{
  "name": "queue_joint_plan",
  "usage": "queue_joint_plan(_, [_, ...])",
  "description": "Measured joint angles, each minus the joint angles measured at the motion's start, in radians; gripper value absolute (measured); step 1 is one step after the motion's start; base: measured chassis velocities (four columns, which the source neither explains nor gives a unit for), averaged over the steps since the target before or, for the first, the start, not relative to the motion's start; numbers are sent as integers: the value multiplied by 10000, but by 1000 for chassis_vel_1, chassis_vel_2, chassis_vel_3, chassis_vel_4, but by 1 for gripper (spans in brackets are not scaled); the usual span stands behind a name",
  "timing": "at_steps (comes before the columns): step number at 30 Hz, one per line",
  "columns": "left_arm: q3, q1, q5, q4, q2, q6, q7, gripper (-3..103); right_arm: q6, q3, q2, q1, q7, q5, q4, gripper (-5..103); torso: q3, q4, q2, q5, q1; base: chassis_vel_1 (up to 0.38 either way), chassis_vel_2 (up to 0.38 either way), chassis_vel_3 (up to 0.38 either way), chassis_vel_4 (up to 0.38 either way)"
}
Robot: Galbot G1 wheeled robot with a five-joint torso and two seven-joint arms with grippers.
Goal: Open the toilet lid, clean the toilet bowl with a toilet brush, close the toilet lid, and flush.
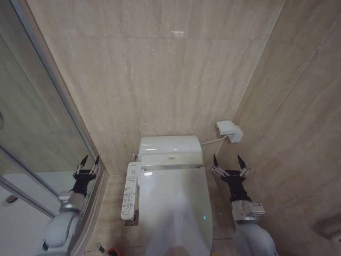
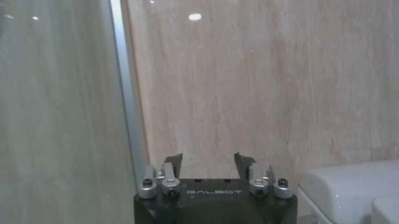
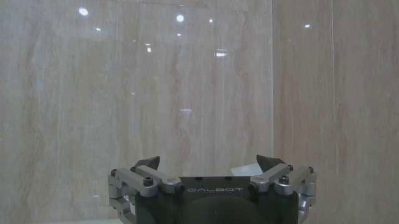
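Observation:
The toilet lid [image 1: 176,205] lies shut, a glossy white oval in front of the white tank [image 1: 170,148] at the bottom middle of the head view. It hides the toilet bowl. At the lower edge, left of the toilet, a bit of a red cup [image 1: 113,252] shows; the tip of the toilet brush's pale handle shows beside it. My left gripper [image 1: 89,161] is raised left of the toilet, beside the glass wall, open and holding nothing. My right gripper [image 1: 229,161] is raised right of the tank, also open. Both point at the back wall [image 2: 209,161] [image 3: 208,162].
A long white control panel [image 1: 129,191] with buttons runs along the toilet's left side. A white box [image 1: 229,130] with a cable is fixed to the right wall. A glass shower partition [image 1: 48,106] with a metal frame [image 2: 124,93] closes the left side. Tiled walls stand close behind and on the right.

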Motion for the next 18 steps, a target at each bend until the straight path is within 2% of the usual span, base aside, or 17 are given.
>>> queue_joint_plan(5, [-413, 850, -52, -1280, -168, 235, -335, 53, 0, 0, 0, 0, 0, 0, 0, 100, 1, -1, 0, 1, 0, 0, 0, 0, 0])
queue_joint_plan(6, [-522, 1055, -105, -1552, -209, 344, -429, 80, 0, 0, 0, -1, 0, 0, 0, 100, 0, -2, 0, 2, 0, 0, 0, 0, 0])
queue_joint_plan(11, [-907, 1915, -309, -2327, -377, 486, -588, 80, 0, 0, 0, 0, 0, 0, 0, 100, 1, -1, 0, 1, 0, 0, 0, 0, 0])
queue_joint_plan(12, [-1003, 2148, -398, -2505, -422, 479, -592, 100, 0, 0, 0, 0, 0, 0, 0, 100, 1, -1, 0, 1, 0, 0, 0, 0, 0])
queue_joint_plan(18, [-1090, 2948, -807, -3351, -664, 395, -471, 100, 0, 0, 0, 0, 0, 0, 0, 100, 1, -1, -1, 2, 0, 0, 0, 0, 0])
